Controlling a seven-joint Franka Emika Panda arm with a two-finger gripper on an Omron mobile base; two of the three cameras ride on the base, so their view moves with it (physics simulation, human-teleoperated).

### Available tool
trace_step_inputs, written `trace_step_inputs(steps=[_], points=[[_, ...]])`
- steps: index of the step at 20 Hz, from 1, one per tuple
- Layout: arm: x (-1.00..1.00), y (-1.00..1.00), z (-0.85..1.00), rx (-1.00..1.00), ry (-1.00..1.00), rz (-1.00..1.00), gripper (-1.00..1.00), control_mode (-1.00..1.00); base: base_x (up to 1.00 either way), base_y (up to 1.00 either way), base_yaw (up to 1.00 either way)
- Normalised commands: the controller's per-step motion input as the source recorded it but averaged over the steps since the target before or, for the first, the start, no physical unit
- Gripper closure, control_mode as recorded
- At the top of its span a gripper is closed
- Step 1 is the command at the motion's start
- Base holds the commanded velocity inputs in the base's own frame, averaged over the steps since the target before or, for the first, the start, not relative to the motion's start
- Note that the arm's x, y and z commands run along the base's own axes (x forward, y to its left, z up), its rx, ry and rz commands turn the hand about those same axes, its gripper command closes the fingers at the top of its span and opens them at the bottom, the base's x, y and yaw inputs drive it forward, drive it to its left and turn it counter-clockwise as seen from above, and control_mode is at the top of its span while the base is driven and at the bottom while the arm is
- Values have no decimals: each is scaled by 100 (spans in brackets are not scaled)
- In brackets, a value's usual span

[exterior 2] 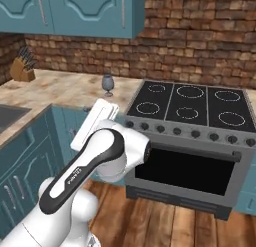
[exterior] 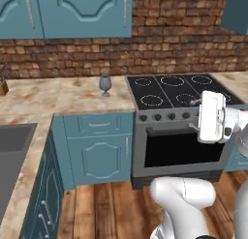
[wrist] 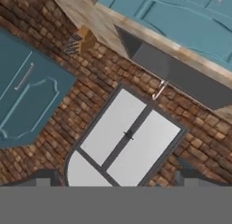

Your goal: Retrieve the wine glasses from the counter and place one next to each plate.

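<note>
- One wine glass (exterior: 105,84) stands upper centre on the counter (exterior: 58,97), untouched.
- Your gripper (wrist: 118,182) is spread open, empty, aimed elsewhere.
- Both placements remain.

White arm (exterior 2: 95,161) bent at the elbow, hand raised and rolled sideways, jaws spread wide, nothing held
</note>
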Motion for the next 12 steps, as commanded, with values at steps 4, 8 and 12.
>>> trace_step_inputs(steps=[4, 8, 12], points=[[0, 0, 0, 0, 0, 0, -100, 100, 95, 31, 12], [0, 0, 0, 0, 0, 0, -100, 100, 86, 3, 21], [0, 0, 0, 0, 0, 0, -100, 100, 77, 0, 26]])
